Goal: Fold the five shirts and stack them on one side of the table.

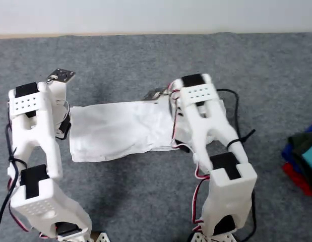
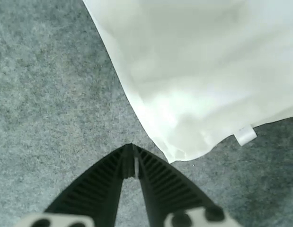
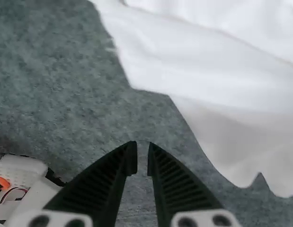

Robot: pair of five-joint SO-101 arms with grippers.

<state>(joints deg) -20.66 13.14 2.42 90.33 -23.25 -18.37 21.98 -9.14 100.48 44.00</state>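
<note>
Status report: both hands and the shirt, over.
Left hand shut, empty, beside the white cloth shirt. Right hand slightly open, empty, at its other end. Nothing in the way.

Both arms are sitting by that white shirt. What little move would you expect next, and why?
Probably the right tool opens and dips onto the nearest corner of the white fabric shirt. It is barely parted, holding nothing, over the grey felted table beside that corner, so it cannot grip yet. The left tool, shut, hangs by another edge.
</note>
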